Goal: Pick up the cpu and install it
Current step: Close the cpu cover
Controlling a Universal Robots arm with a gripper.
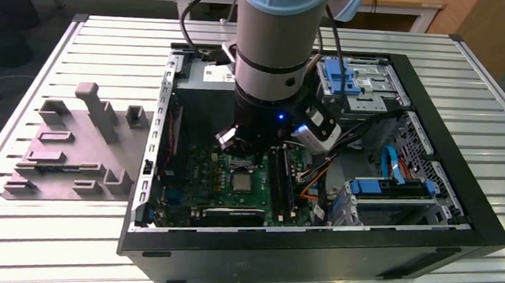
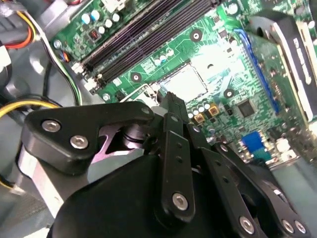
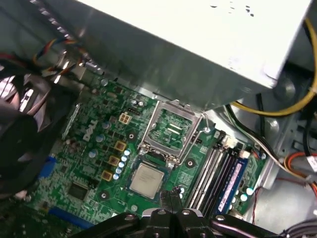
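Arm is reaching down into the open PC case (image 1: 458, 213), over the motherboard (image 3: 94, 163). The cpu (image 3: 147, 179) is sitting flat in its socket on the motherboard, just beside the raised socket frame (image 3: 171, 130) and near the RAM slots (image 3: 218, 171); it's also showing in the exterior view (image 1: 242, 182) and second wrist view (image 2: 186, 81). The gripper (image 3: 173, 196) is hovering just above the cpu w/ fingertips (image 3: 168, 194) pressed together, holding nothing. Grey fixture tray (image 1: 67, 156) is lying outside the case, on the slatted table (image 1: 45, 234).
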